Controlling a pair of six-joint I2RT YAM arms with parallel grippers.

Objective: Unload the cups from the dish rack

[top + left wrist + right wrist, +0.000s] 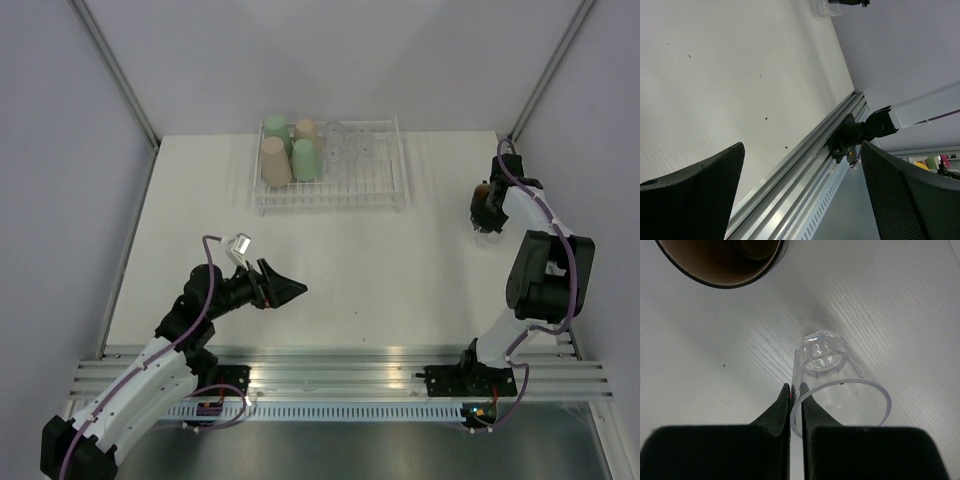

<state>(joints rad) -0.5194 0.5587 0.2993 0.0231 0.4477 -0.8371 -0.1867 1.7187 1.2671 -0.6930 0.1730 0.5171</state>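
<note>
The white wire dish rack [383,196] stands at the back of the table. It holds two green tumblers [305,159] and two beige tumblers [275,161] at its left, and clear cups [349,150] to their right. My right gripper [487,218] [795,392] is shut on the wall of a clear cup [832,372], held upright just above the table at the right. The dark brown cup [722,260] stands on the table right beside it [482,191]. My left gripper [297,289] [802,192] is open and empty, low over the table's near left part.
Aluminium rails [340,365] run along the table's near edge. Grey walls close in the left, right and back. The right arm's base [857,131] shows in the left wrist view.
</note>
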